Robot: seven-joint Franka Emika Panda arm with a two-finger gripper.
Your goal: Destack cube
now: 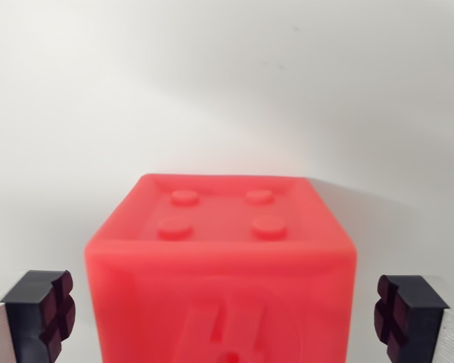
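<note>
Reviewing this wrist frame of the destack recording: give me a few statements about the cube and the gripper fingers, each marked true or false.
1. The red cube has four round studs on its top face. True.
2. The gripper is clamped on the cube. False: both pads stand apart from the cube's sides, with white surface showing in the gaps.
3. The cube sits between the two fingers, one pad at the wrist view's left and one at the right. True.
4. A blue cube sits on top of the red one. False: nothing rests on the studs.
5. The cube's near face is plain and flat. False: it bears a raised or recessed shape, cut off by the frame's bottom edge.
</note>
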